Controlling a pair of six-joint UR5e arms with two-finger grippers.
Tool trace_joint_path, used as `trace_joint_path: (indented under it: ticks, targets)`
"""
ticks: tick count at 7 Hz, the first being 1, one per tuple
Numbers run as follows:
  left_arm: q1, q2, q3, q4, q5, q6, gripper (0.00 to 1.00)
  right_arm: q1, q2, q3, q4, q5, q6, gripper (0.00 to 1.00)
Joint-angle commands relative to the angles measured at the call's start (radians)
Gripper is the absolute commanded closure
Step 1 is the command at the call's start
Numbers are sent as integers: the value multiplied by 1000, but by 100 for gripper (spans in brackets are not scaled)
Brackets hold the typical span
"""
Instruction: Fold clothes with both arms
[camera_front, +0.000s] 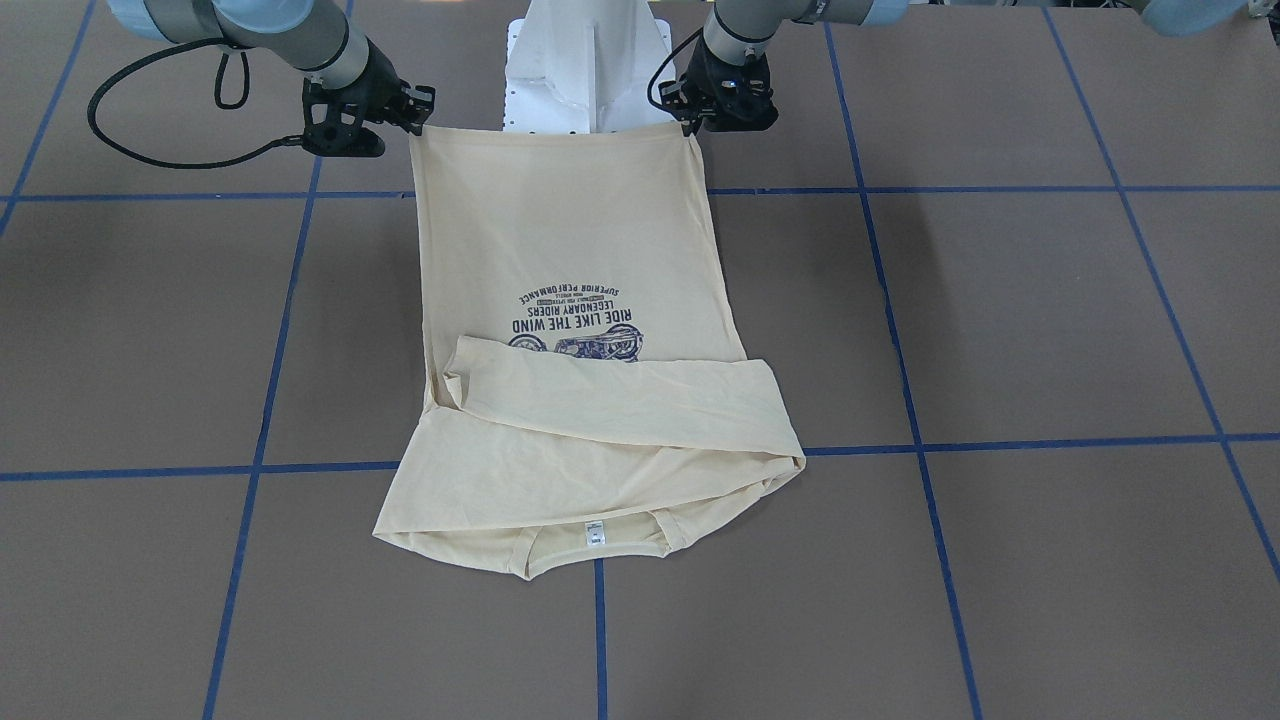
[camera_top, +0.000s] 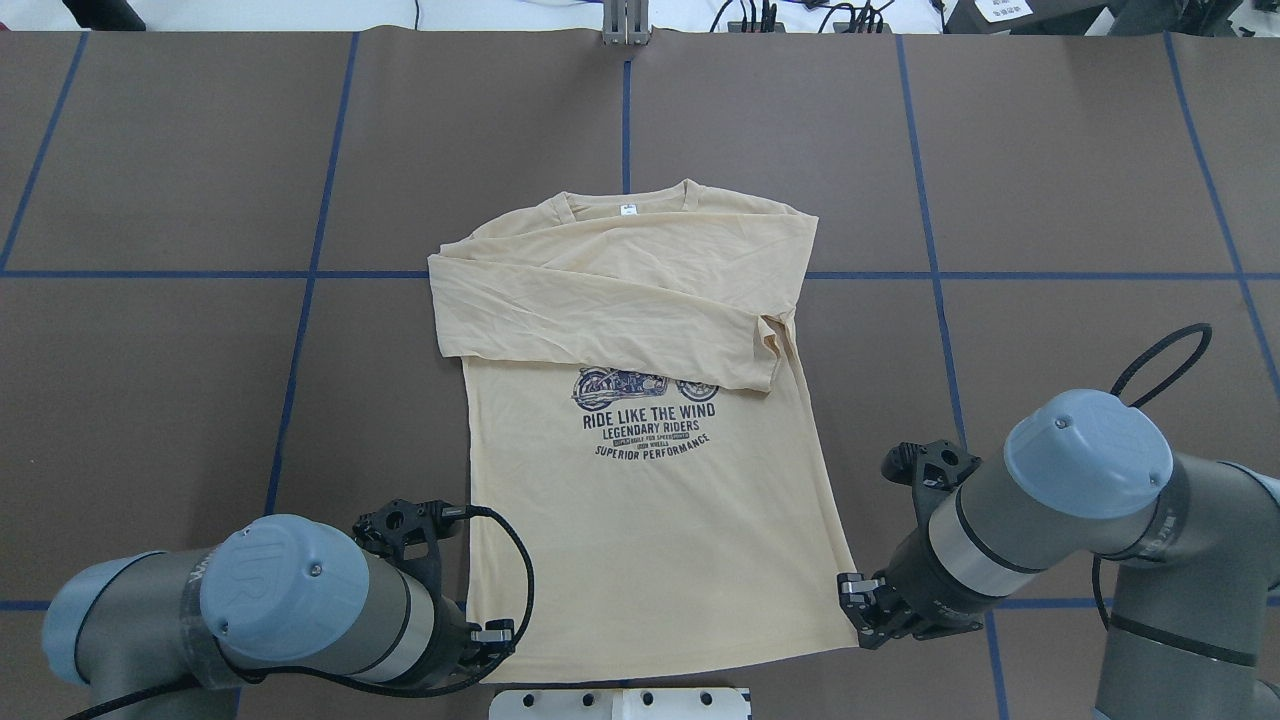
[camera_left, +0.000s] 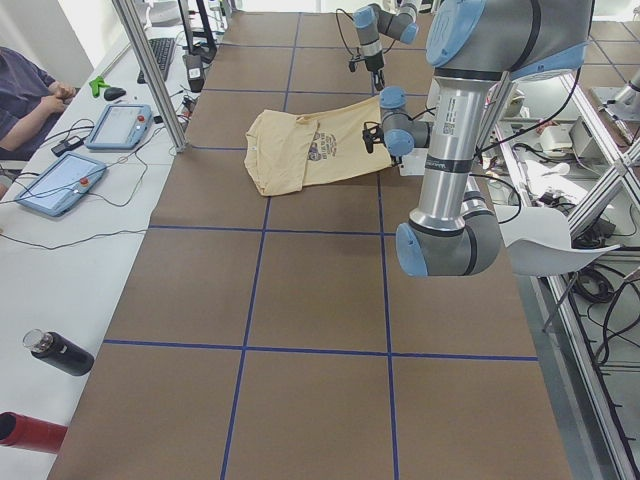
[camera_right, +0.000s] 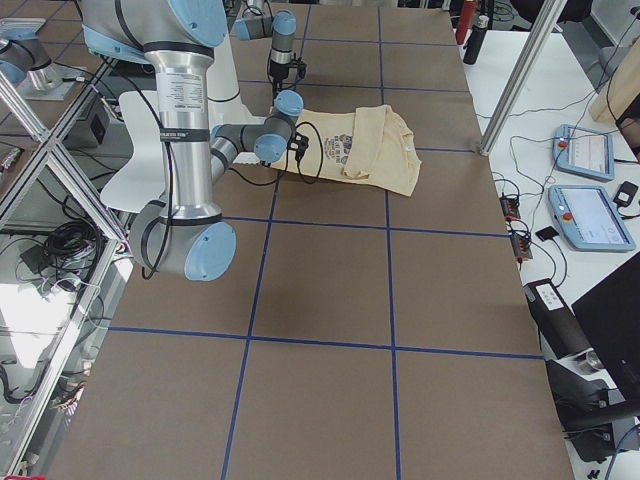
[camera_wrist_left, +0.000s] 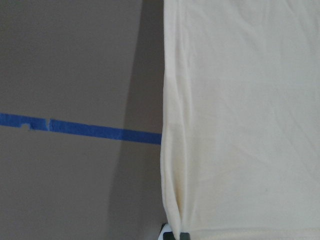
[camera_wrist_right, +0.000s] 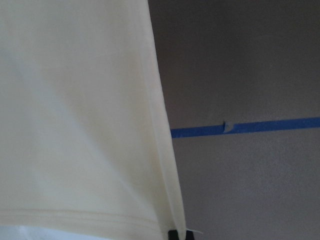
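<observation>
— Between the two pincers the hem of the shirt (camera_top: 650, 500) is stretching taut, isn't it?
— Yes. The left pincer (camera_top: 495, 636) is clamping one hem corner and the right pincer (camera_top: 856, 592) is clamping the other; the wrist views are showing cloth nipped at the fingertips (camera_wrist_left: 183, 235).
— And the rest of it?
— Running straight away from both pincers, long axis pointing toward the far edge of the surface (camera_top: 1050, 180), collar and neck label (camera_top: 628, 210) lying farthest out. The sleeves (camera_top: 600, 310) are lying crossed over the chest, beyond the print.
— So neither arm is nearer?
— I'm judging not; each is holding its own corner. Ahead only blue tape lines (camera_top: 150, 272) are crossing the surface; the white pedestal (camera_top: 620, 703) is sitting behind the hem.
</observation>
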Motion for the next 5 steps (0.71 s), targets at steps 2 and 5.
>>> trace_joint_path:
  ticks: [2,5]
  targets:
    - [-12,-6,-80,84,-4,59,100,37,16,-6,2,5,-12,100]
    - [-249,-42,-64,79,-95,237,100,240,134,-103,2,3,-94,100]
